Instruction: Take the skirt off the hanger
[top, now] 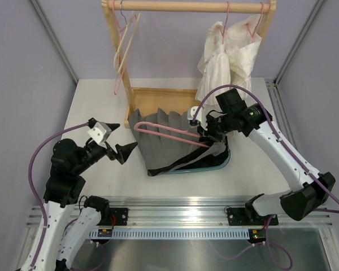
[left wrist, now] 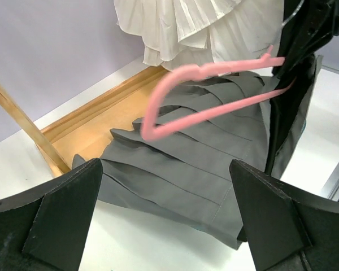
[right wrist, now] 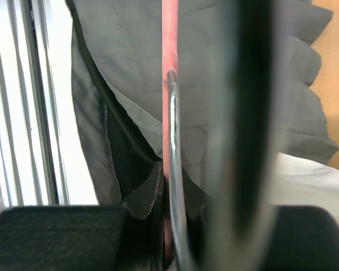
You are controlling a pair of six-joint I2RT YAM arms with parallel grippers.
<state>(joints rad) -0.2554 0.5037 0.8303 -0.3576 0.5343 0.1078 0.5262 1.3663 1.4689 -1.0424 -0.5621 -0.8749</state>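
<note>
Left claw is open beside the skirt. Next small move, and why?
Probably raise the right claw slightly: it is shut on the pink hanger, which is held up in the air, its right end still in the skirt, while the open left claw stands clear of the fabric.

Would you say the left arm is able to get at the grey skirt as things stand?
Probably yes: the left gripper stands open just beside the skirt, only the hanger's free end between them; the right gripper holds the hanger farther over.
</note>
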